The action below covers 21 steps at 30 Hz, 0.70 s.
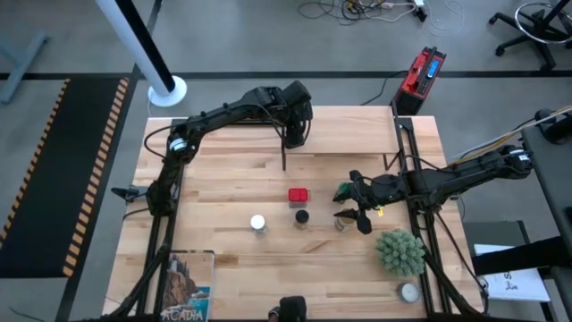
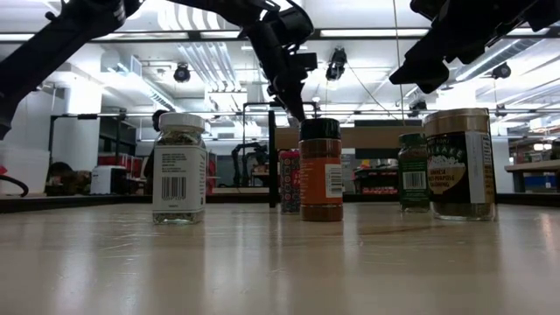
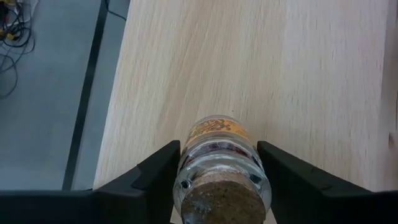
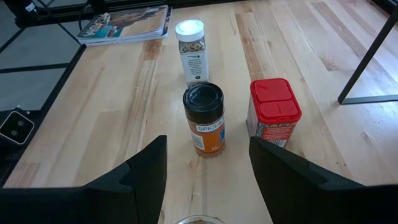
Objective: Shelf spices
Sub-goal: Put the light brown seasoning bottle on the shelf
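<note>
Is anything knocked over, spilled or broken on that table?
Nothing stands out. The white-lidded jar, black-lidded jar and red tin stand upright, nothing spilled. The left gripper holds a cork-topped jar.

Near the middle of the tabletop [image 1: 223,179] the square tin [image 1: 298,194] stands just behind the black-lidded jar [image 1: 302,216], the white-lidded jar [image 1: 258,223] to their left. The plant [image 1: 399,251] and flat round tin [image 1: 409,292] occupy the front right corner, a magazine [image 1: 187,284] the front left.

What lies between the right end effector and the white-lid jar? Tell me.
The black-lid jar stands between the right end effector and the white-lid jar; the right wrist view shows it.
</note>
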### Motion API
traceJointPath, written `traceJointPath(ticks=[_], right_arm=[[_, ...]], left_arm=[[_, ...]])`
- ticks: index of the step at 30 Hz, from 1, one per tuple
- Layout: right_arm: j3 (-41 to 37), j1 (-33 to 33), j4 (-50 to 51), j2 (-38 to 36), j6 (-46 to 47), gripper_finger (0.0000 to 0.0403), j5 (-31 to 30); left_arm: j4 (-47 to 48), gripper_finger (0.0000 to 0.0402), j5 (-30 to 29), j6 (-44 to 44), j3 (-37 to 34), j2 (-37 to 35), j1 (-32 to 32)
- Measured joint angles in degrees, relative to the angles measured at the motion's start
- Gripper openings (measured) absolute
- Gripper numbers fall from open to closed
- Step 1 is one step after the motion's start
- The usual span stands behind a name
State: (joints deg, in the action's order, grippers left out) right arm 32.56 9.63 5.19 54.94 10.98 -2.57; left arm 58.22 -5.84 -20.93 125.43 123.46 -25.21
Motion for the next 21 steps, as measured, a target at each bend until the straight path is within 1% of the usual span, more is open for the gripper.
traceJointPath(ticks=[4, 8, 17, 21], right_arm=[[0.0, 0.0, 0.0, 0.0, 0.0, 0.0204, 0.0], [0.0, 0.0, 0.0, 0.0, 0.0, 0.0204, 0.0], [0.0, 0.0, 0.0, 0.0, 0.0, 0.0204, 0.0], [0.0, 0.0, 0.0, 0.0, 0.0, 0.0204, 0.0]], left_arm=[[-0.2, 0.0216, -1.0, -0.7, 0.0, 0.0, 0.0], [-0.2, 0.0224, -1.1, -0.8, 0.0, 0.0, 0.0], [-0.5, 0.0212, -1.2, -1.5, 0.0, 0.0, 0.0], [-0.4, 0.021, -3.7, -4.0, 0.0, 0.0, 0.0]])
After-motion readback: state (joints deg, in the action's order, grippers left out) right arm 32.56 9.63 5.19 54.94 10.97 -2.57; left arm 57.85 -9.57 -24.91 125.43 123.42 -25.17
